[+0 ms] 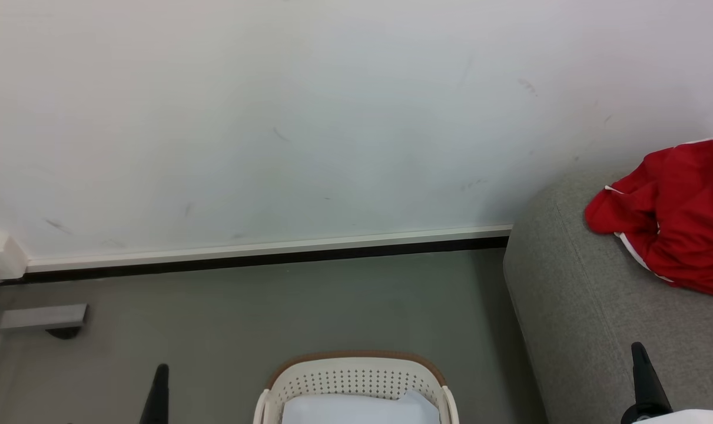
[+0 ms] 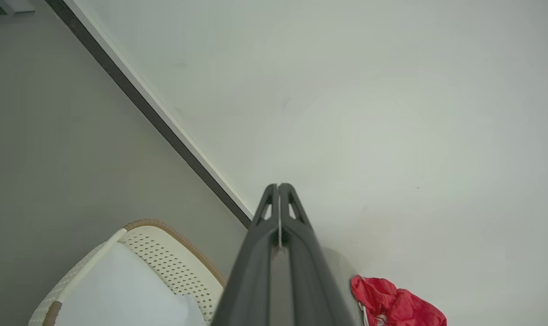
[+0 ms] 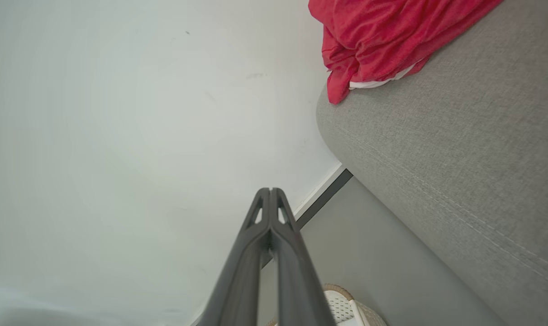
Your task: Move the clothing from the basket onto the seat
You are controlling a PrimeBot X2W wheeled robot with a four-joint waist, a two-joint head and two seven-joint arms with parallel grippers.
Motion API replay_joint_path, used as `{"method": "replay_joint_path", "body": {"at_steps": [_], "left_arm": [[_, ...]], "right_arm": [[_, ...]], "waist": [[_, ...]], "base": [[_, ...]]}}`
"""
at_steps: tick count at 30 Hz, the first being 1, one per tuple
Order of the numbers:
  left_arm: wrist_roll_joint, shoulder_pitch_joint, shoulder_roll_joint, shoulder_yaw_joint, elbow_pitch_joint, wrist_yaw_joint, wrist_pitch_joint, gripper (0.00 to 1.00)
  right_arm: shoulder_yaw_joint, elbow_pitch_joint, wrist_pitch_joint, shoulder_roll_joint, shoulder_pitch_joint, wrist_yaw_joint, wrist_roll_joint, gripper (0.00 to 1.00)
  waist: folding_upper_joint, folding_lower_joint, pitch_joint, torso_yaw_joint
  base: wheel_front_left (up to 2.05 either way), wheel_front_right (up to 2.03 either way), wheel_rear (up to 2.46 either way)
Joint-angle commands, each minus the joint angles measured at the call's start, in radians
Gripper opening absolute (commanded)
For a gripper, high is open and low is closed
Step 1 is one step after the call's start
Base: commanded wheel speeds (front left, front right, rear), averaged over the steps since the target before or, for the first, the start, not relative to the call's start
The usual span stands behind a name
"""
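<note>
The left hand (image 2: pixel 278 186) sits low at the near left, its dark fingers pressed together. The right hand (image 3: pixel 270 190), near right, is likewise closed tip to tip.

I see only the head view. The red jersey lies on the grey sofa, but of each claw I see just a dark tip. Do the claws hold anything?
Observer: The left wrist view shows the left claw shut tight, with nothing in it.
Operator: And the right one, beside the sofa?
Observer: The right wrist view shows the right claw also shut and empty.
</note>
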Motion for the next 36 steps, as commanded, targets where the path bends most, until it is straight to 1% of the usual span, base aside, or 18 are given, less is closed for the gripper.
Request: {"method": "replay_joint_path", "body": {"at_steps": [1, 11, 36], "left_arm": [[-0.027, -0.022, 0.009, 0.006, -0.005, -0.005, 0.005, 0.00], [-0.129, -0.044, 0.010, 0.008, -0.001, -0.007, 0.032, 0.00], [-0.334, -0.089, 0.013, 0.013, 0.007, -0.013, 0.090, 0.00]], "right_arm": [[-0.006, -0.013, 0.007, -0.011, -0.022, -0.001, 0.031, 0.00], [-0.016, -0.021, 0.034, -0.012, -0.031, -0.001, 0.140, 0.00], [-0.038, -0.037, 0.092, -0.014, -0.049, -0.002, 0.360, 0.00]], "waist": [[-0.0001, -0.0001, 0.000, 0.000], [-0.0001, -0.0001, 0.003, 0.004], [-0.0001, -0.0001, 0.009, 0.011]], "base": [[0.00, 0.00, 0.00], [0.00, 0.00, 0.00], [0.00, 0.00, 0.00]]}}
